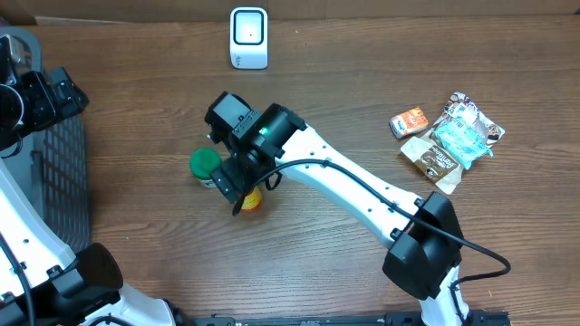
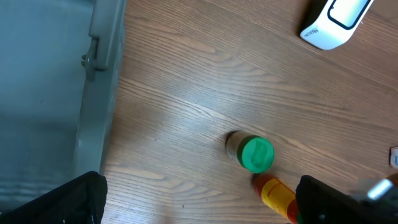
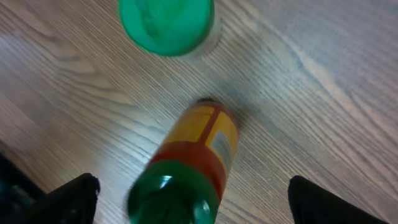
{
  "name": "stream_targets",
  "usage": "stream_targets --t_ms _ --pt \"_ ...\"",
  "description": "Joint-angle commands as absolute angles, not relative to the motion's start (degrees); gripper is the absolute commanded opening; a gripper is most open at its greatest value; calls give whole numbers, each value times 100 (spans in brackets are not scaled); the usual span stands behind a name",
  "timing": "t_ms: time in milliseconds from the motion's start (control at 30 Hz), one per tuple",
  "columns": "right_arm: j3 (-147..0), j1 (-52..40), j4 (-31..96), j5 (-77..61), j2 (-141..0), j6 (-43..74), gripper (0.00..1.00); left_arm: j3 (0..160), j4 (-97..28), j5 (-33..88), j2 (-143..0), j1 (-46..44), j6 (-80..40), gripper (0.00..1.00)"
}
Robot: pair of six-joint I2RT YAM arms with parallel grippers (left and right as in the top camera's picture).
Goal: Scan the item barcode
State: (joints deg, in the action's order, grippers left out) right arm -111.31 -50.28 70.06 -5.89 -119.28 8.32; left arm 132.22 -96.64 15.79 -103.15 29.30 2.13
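The right gripper (image 3: 193, 190) hung low over the brown wood-grain table (image 1: 362, 72) with its jaws spread wide. Between them, touched by neither finger, was the yellow plastic bottle with a red band and green cap (image 3: 200, 140). In the right wrist view its cap pointed towards the camera, and whether the bottle stood upright or leaned could not be told from that blurred view. Just beside it, towards the left arm, stood a short jar with a round green lid (image 1: 204, 164), and the two looked close to touching.

The white barcode scanner with a dark-rimmed window (image 1: 248, 38) sat near the far edge of the table, well apart from the bottle. The left gripper (image 2: 199, 202) was off to the left side, its jaws also wide apart with nothing between them, near a grey mesh basket (image 1: 63, 172). A cluster of crinkled snack packets (image 1: 453, 136) lay on the right side of the table.
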Motion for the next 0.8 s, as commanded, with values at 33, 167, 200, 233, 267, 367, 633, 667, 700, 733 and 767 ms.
stream_targets --t_ms 33,167,200,233,267,367,633,667,700,733,767 --pt "-10890 -5046 6895 -222 -11952 904 91 13198 -9664 1590 -10350 2923 322 100" --pt "-10875 -5046 6879 80 -11952 897 81 13198 -9664 1590 -10350 2923 322 99" --pt "-10875 -5046 6860 82 -11952 897 76 13198 -9664 1590 -10350 2923 322 99" --pt "-10875 -5046 6855 82 -11952 895 73 13198 -9664 1590 -10350 2923 322 99" --pt "-10875 -5046 6855 82 -11952 895 69 13198 -9664 1590 -10350 2923 322 100" --pt "-10881 -5046 6864 80 -11948 895 55 13198 -9664 1590 -10350 2923 322 100" --pt "-11107 -5046 7109 82 -11911 847 25 13198 -9664 1590 -10350 2923 322 100" --pt "-11148 -5046 7135 82 -11896 797 25 13198 -9664 1590 -10350 2923 322 99" --pt "-11201 -5041 7168 82 -11867 672 25 13198 -9664 1590 -10350 2923 322 99" --pt "-11253 -5039 7210 82 -11837 526 25 13198 -9664 1590 -10350 2923 322 99" --pt "-11306 -5039 7251 82 -11802 375 25 13198 -9664 1590 -10350 2923 322 100"
